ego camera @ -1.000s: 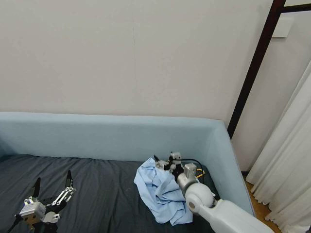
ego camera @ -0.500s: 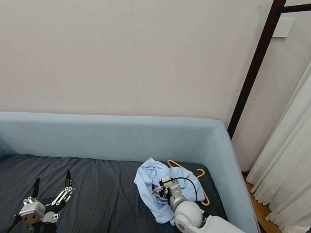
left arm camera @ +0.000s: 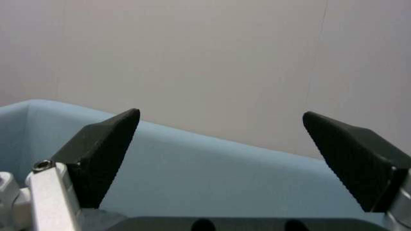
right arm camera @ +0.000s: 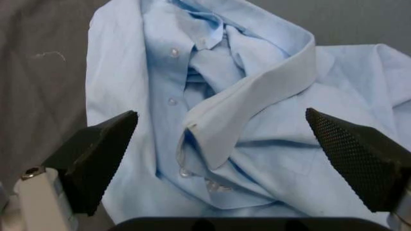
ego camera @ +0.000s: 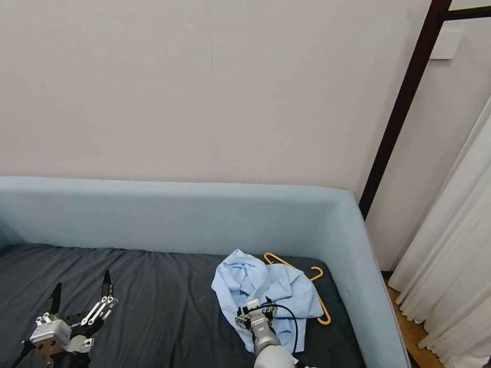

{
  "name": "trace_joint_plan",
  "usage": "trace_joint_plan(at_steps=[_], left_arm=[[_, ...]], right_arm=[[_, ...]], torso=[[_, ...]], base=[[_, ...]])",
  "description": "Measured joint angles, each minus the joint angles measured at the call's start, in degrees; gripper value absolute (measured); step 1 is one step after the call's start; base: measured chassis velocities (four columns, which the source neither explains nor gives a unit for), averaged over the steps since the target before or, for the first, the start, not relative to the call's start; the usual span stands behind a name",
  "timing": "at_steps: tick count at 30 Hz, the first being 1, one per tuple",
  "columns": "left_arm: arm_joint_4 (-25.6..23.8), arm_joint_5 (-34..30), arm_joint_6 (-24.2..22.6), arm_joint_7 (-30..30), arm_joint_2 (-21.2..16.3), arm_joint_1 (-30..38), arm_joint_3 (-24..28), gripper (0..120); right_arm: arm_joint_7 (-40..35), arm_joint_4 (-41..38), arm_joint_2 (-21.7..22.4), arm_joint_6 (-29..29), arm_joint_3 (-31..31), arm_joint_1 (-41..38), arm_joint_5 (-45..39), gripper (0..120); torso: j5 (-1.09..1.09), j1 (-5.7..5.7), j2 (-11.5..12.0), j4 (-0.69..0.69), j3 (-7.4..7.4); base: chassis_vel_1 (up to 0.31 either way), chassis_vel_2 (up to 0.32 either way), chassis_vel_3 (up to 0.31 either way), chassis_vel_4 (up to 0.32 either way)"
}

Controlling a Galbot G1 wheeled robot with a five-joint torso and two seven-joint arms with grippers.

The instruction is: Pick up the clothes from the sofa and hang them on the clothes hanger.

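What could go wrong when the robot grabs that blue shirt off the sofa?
The shirt lies crumpled, so the open right gripper aimed at its collar might pinch only one thin fold and lose it. The orange hanger is partly covered by the shirt; lifting could snag or drag it. The left gripper hangs open far along the seat.

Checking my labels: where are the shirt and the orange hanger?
shirt point(right arm camera: 257, 86): right wrist view, on its collar band.
hanger point(ego camera: 276, 259): head view, on the orange arm at the shirt's far edge.
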State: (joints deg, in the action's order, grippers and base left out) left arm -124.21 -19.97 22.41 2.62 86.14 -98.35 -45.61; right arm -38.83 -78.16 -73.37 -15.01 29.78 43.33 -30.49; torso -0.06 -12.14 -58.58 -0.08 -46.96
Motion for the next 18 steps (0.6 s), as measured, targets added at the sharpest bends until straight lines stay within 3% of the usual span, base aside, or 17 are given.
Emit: trace_joint_plan(at_steps=[9, 14, 18], left_arm=[[-0.7, 0.3, 0.1, 0.0, 0.1, -0.7, -0.3, 100], [-0.9, 0.2, 0.3, 0.0, 0.1, -0.9, -0.4, 100], [-1.0, 0.3, 0.3, 0.0, 0.3, -0.9, -0.3, 100]], right_arm=[[1.1, 5.0, -4.1, -1.4, -0.3, -1.5, 0.9, 98], [1.8, 6.0, -4.6, -2.1, -0.7, -1.8, 1.1, 86], [2.1, 6.6, -4.8, -2.3, -1.3, -1.5, 1.4, 67]], torso=[[0.0, 0.0, 0.0, 0.01, 0.0], [0.0, -0.01, 0.0, 0.0, 0.0], [0.01, -0.01, 0.0, 0.0, 0.0]], base=[[0.0, 0.0, 0.0, 0.0], [0.0, 0.0, 0.0, 0.0], [0.0, 0.0, 0.0, 0.0]])
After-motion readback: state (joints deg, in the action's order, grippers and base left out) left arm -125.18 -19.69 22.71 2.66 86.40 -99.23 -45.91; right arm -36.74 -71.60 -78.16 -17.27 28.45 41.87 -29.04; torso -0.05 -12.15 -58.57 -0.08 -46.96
